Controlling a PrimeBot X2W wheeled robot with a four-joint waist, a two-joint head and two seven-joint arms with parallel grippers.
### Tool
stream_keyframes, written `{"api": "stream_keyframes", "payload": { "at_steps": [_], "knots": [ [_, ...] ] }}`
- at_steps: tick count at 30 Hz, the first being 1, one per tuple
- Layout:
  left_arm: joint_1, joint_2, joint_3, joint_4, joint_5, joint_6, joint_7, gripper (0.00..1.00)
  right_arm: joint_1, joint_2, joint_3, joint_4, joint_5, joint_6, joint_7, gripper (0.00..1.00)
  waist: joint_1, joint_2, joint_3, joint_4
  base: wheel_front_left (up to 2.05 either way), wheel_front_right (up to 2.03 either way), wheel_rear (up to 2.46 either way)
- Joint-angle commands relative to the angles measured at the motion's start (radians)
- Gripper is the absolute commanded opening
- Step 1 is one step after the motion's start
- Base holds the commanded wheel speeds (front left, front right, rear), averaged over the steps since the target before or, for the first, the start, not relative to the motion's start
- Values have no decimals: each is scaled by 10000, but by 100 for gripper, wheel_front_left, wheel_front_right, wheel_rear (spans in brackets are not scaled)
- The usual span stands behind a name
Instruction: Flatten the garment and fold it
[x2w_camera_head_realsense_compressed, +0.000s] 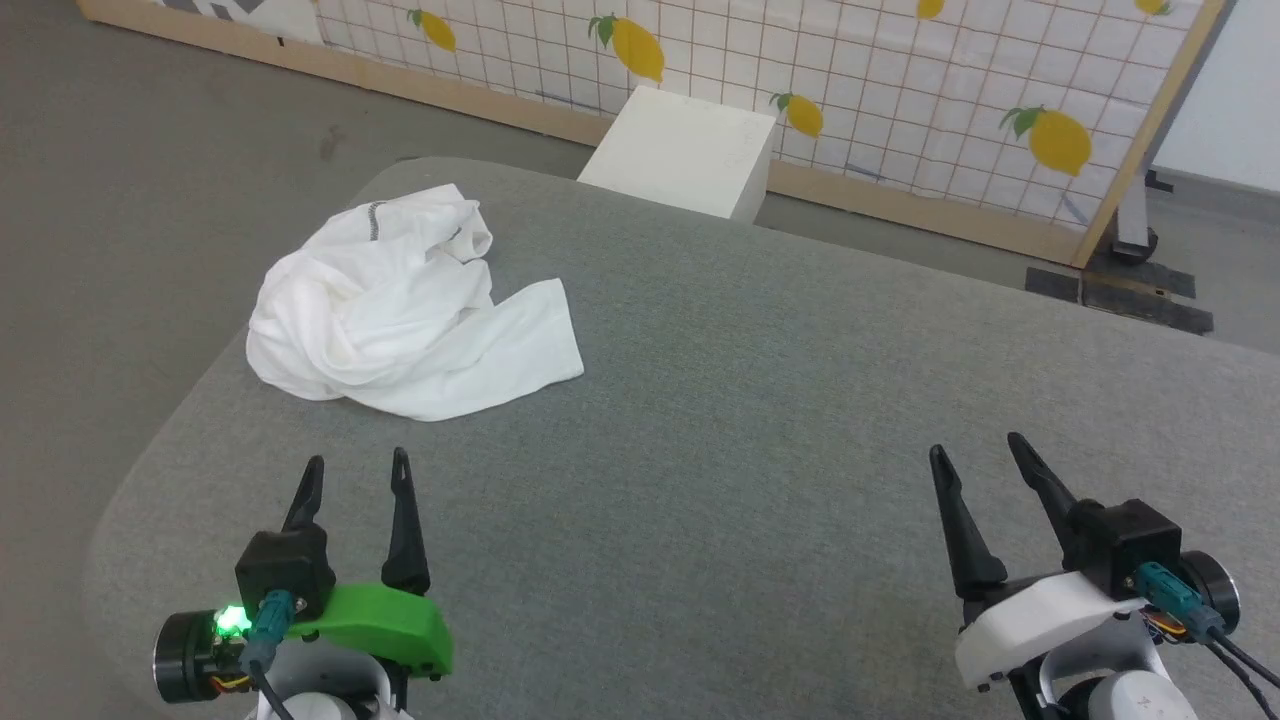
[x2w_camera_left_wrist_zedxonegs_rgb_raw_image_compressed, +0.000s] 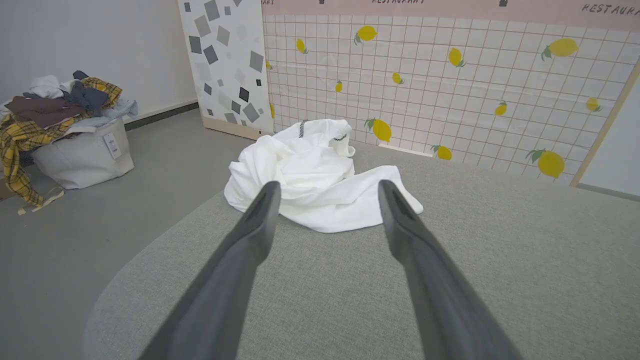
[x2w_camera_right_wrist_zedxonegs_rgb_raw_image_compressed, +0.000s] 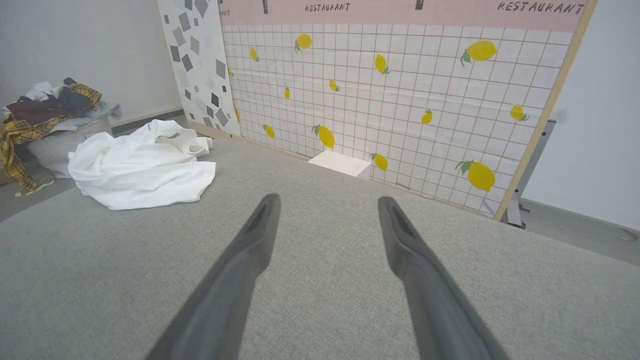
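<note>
I see the crumpled white shirt (x2w_camera_head_realsense_compressed: 400, 305) at the grey table's (x2w_camera_head_realsense_compressed: 750, 400) far left, ahead of my left gripper (x2w_camera_head_realsense_compressed: 358, 460). My right gripper (x2w_camera_head_realsense_compressed: 975, 446) is well apart. Both are spread and empty. The left wrist view adds a clothes-heaped bin (x2w_camera_left_wrist_zedxonegs_rgb_raw_image_compressed: 80, 155) on the floor. The head view shows a white box (x2w_camera_head_realsense_compressed: 685, 150) behind the table.

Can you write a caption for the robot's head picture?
Crumpled white shirt lies at the left of the grey table, ahead of the open left gripper; the open right gripper hovers empty.
</note>
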Motion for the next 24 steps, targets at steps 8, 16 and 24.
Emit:
{"api": "stream_keyframes", "payload": {
  "at_steps": [8,16,24],
  "knots": [
    [144,27,-5,107,-151,173,-248,100,-63,8,11,118,126,-9,-205,100,0,0,-12,357,0,0,0],
    [147,34,22,228,-251,232,-412,100,-50,9,-2,201,195,-10,-317,100,0,0,-19,678,0,0,0],
    [149,36,49,334,-359,303,-576,100,-68,10,13,307,295,-11,-428,100,0,0,-1,1008,0,0,0]
  ]
}}
